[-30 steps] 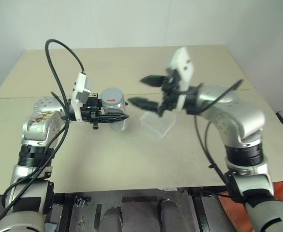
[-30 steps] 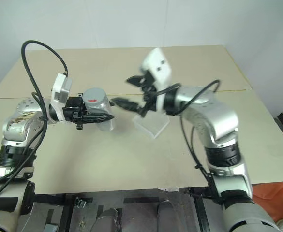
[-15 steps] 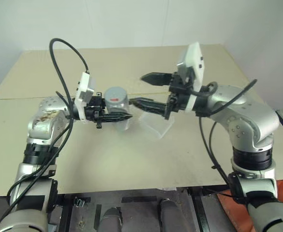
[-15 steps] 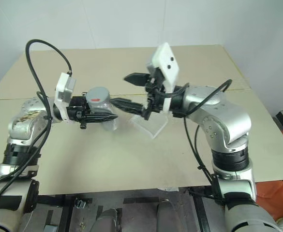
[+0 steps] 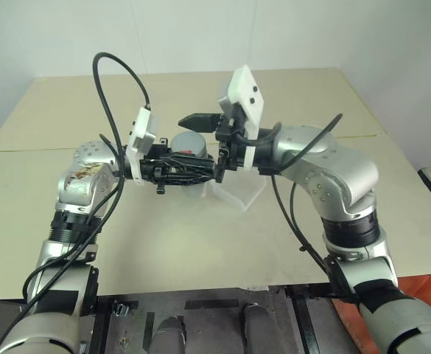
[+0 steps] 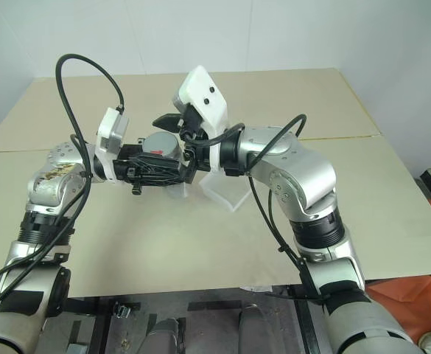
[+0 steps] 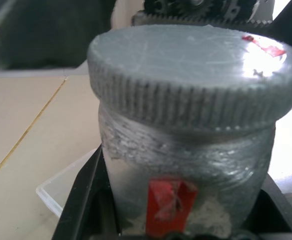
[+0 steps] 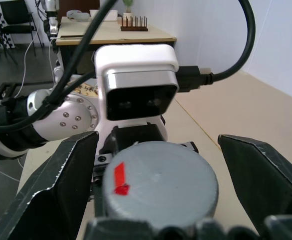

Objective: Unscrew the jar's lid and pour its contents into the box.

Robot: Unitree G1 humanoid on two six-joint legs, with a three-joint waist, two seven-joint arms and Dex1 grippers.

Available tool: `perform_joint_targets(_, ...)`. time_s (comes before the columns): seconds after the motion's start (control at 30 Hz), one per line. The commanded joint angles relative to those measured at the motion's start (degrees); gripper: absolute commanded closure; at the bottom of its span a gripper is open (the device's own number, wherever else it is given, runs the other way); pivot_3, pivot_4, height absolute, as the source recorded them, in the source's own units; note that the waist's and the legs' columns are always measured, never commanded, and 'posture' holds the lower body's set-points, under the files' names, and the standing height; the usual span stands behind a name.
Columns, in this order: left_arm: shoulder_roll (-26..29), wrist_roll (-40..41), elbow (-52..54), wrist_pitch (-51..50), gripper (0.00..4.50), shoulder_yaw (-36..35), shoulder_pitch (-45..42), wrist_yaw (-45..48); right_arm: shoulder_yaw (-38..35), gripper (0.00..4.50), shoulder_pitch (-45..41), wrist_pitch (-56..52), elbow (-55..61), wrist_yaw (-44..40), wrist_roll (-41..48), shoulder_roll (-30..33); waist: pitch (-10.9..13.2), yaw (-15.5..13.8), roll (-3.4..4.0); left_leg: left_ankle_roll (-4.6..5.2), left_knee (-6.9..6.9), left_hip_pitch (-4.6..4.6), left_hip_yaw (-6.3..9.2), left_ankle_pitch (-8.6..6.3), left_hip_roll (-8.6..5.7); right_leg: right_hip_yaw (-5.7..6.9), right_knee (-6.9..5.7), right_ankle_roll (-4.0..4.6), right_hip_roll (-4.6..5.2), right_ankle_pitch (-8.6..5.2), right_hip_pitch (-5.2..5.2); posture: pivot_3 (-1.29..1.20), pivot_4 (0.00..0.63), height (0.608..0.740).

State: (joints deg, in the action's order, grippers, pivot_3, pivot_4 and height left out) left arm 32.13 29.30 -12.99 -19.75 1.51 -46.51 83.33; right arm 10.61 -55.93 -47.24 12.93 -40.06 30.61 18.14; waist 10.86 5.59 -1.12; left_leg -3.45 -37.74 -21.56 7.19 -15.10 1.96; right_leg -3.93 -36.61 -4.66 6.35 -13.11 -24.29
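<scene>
My left gripper is shut on the jar, a small silvery cylinder with a red mark on its side, and holds it upright above the table. The ribbed grey lid sits on the jar and carries a red mark on top. My right gripper is open and level, its two black fingers standing on either side of the lid with gaps left. The clear plastic box lies on the table just below and to the right of the jar. The contents show faintly through the side of the jar.
The beige table has a seam running across it behind the arms. Black cables loop up from both wrists. Bare tabletop stretches in front of the box and to both sides.
My right gripper has swung left from above the box until its open fingers straddle the lid. The left gripper has carried the jar slightly to the right.
</scene>
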Motion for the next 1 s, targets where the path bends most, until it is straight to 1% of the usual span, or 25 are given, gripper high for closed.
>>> perform_joint_targets(0.03,1.0,0.3,2.3,0.4,2.56,-0.6,-0.2,0.4,-0.3,0.05,-1.8,2.3,0.3,-0.7,-0.7,-0.5,0.0,0.0,0.0,0.0,0.0,0.0,0.0,0.0,0.0,0.0,0.0,0.0,0.0,0.0,-0.01,0.0,0.15,0.74)
perform_joint_targets(0.23,2.0,0.6,4.1,0.2,2.56,-1.0,1.0,0.1,-0.9,0.05,-1.6,3.3,-1.8,-1.3,-2.1,-0.5,0.0,0.1,0.0,0.0,0.0,0.01,0.0,0.0,0.0,0.0,-0.02,0.0,0.0,0.0,-0.01,0.0,0.15,0.74)
perform_joint_targets(0.47,6.0,2.7,8.4,-1.3,2.56,-3.1,4.9,0.8,-2.8,0.05,-0.4,4.4,-2.5,-3.0,-2.7,2.7,0.0,0.1,0.01,0.0,0.0,0.0,0.0,0.0,0.0,0.0,-0.01,0.0,0.0,0.0,-0.02,0.0,0.15,0.74)
perform_joint_targets(0.7,8.5,4.7,10.9,-3.3,2.56,-5.1,6.8,1.0,-4.8,0.05,0.0,5.7,-3.3,-4.6,-1.7,6.0,0.0,0.0,0.01,0.0,0.01,-0.01,0.0,0.0,0.01,0.0,0.0,0.0,0.0,0.0,-0.02,0.0,0.15,0.74)
perform_joint_targets(0.87,9.2,5.2,11.4,-3.7,2.56,-5.4,7.5,1.2,-5.4,0.05,0.3,6.2,-3.7,-5.2,-1.6,7.1,0.0,-0.2,0.01,0.0,0.02,-0.01,-0.01,0.0,0.01,0.0,0.02,0.0,0.0,0.0,-0.02,0.0,0.15,0.74)
perform_joint_targets(1.0,8.4,4.7,10.6,-3.3,2.56,-5.0,6.8,0.6,-5.4,0.05,1.0,6.5,-2.9,-5.7,-2.2,7.6,0.0,0.2,0.02,0.01,0.02,0.01,-0.03,0.0,0.01,-0.01,0.0,0.01,0.0,0.0,-0.01,0.0,0.15,0.74)
